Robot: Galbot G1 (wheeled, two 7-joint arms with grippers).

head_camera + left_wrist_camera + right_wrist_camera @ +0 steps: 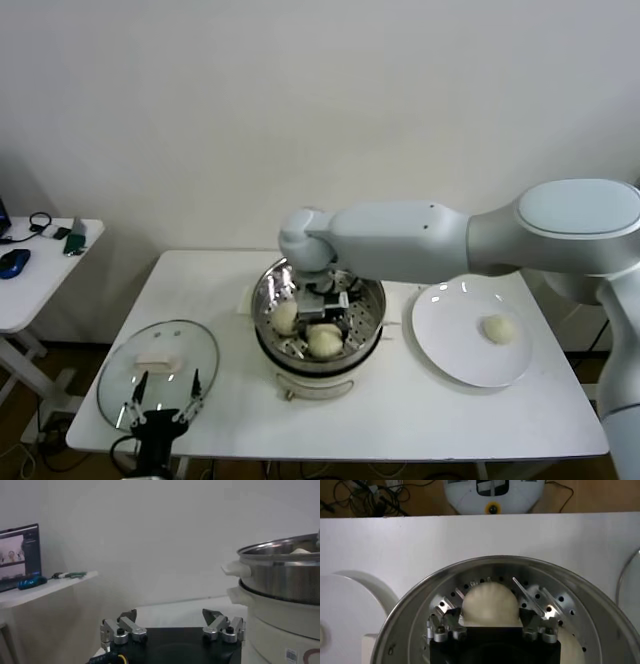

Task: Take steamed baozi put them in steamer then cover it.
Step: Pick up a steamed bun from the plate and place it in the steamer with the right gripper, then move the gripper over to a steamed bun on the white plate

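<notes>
The steel steamer (318,325) stands mid-table with two baozi (286,317) (325,342) on its perforated tray. My right gripper (326,303) reaches down inside it. In the right wrist view its fingers (451,616) stand wide on either side of one baozi (489,604) resting on the tray, and a second bun (571,649) lies beside it. Another baozi (498,328) sits on the white plate (455,350). The glass cover (158,365) lies flat at the left. My left gripper (165,392) hangs open and empty over the cover's near edge.
A small side table (35,285) with a mouse and cables stands off to the left. In the left wrist view the steamer's wall and side handle (235,570) rise close to the left gripper (169,622). The table's front edge runs near the left gripper.
</notes>
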